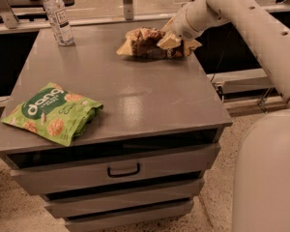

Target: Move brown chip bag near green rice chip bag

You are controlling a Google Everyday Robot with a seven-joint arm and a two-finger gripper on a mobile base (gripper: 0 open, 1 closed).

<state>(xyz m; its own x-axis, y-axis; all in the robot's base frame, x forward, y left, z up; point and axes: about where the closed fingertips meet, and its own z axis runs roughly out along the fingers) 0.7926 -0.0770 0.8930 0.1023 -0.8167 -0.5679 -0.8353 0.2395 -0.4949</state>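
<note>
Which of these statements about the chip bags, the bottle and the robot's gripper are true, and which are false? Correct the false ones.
1. The green rice chip bag lies at the near left corner of the cabinet top. True.
2. The brown chip bag touches the green rice chip bag. False: they are well apart, and the brown chip bag sits at the far right of the top.
3. The gripper is at the brown chip bag's middle. True.
4. The water bottle lies on its side. False: it stands upright at the far left corner.
</note>
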